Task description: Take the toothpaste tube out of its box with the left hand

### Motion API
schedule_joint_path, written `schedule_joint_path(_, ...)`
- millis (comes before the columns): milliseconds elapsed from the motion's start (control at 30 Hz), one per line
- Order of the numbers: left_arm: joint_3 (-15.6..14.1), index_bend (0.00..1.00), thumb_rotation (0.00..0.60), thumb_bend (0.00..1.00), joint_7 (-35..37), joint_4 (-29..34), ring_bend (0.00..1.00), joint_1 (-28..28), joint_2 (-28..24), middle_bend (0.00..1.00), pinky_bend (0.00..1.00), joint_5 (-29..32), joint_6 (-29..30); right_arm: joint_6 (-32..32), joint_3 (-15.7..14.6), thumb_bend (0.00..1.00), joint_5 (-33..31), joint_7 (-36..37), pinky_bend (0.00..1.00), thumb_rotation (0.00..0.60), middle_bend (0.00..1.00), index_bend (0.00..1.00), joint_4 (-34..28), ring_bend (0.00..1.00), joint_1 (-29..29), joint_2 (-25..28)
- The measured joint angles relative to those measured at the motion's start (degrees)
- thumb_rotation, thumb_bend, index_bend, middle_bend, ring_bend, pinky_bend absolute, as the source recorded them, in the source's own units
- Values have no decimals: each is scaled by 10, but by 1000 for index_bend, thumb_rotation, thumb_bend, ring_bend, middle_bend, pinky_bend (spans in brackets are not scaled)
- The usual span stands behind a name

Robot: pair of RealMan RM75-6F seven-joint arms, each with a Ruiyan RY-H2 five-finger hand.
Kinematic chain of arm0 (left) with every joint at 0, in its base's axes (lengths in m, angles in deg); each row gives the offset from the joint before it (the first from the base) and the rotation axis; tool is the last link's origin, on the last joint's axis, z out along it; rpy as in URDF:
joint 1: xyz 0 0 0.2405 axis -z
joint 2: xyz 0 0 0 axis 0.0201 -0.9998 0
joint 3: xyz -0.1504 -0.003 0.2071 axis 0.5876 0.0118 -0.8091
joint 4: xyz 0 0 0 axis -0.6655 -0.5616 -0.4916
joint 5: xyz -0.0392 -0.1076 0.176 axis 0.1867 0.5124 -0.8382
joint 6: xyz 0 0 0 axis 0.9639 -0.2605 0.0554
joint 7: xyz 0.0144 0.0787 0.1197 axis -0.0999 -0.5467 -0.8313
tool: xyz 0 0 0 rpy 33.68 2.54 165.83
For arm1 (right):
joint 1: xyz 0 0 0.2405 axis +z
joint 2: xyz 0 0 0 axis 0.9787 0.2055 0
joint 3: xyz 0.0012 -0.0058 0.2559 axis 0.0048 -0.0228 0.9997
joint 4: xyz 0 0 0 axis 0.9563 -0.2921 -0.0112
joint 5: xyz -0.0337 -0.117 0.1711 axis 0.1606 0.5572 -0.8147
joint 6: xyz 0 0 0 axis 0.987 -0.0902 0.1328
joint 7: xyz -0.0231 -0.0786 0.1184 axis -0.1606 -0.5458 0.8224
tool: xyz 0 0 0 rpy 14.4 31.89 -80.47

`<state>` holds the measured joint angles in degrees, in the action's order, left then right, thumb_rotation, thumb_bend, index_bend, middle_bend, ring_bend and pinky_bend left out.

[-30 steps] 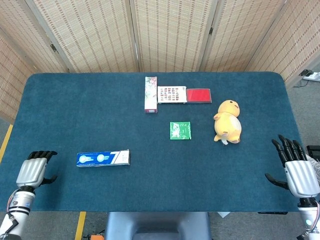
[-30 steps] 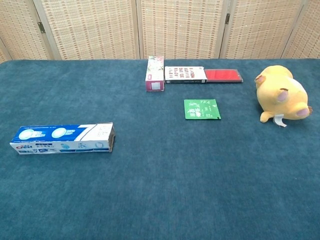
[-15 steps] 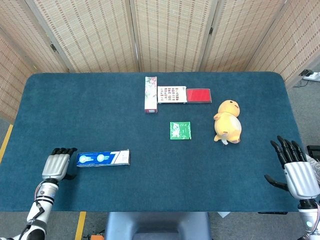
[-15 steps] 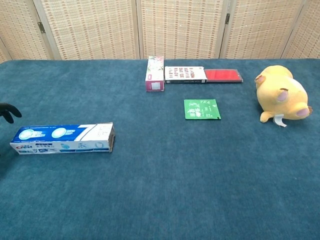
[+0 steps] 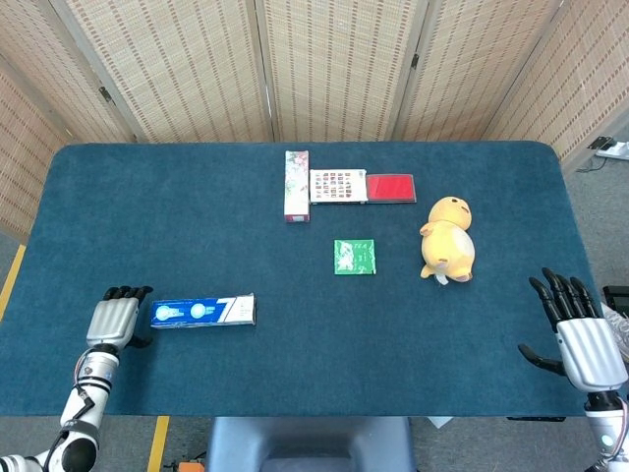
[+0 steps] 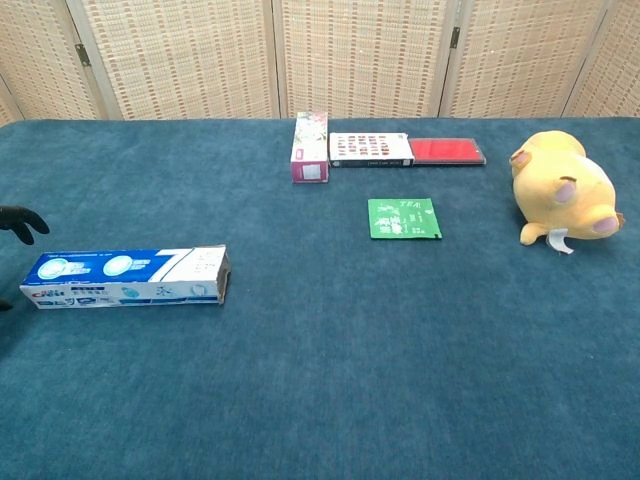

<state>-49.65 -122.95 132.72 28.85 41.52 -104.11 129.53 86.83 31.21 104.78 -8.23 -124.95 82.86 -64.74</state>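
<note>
A blue and white toothpaste box (image 5: 202, 311) lies flat on the table's near left; in the chest view the toothpaste box (image 6: 125, 277) shows a dark open end facing right. No tube is visible. My left hand (image 5: 115, 319) sits just left of the box's closed end, fingers apart, holding nothing; in the chest view only its dark fingertips (image 6: 20, 221) show at the left edge. My right hand (image 5: 580, 331) hovers open at the table's near right edge, far from the box.
A tall pink box (image 5: 296, 185), a patterned flat box (image 5: 338, 186) and a red case (image 5: 391, 187) line the back centre. A green packet (image 5: 354, 257) lies mid-table and a yellow plush toy (image 5: 447, 239) to its right. Blue cloth covers the table (image 5: 147, 216).
My left hand has moved right and forward from the table's left edge to just beside the box's closed end. The right hand has barely shifted. The box has not moved.
</note>
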Motion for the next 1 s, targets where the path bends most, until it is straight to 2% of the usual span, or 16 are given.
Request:
schedule_joint_path(167,-3,198,600,190,30,-24,141,6,5,237,128,3,-30,-5,2,204,-6,-9,0,600,0,0,0,0,2,-4)
schedule_joint_path(667,1,231,600,194,75,-43,161,31,6,237,125,-7,-67,-18,4,204,-18,-22,0,600,0,0,-2,0,8,-7)
schedule_joint_path(1000,1,330,600,198,98,-70,254,40,16,336,129,-8,-81,-17,5,204,-19,-20,0,600,0,0,-1,0,8,-7)
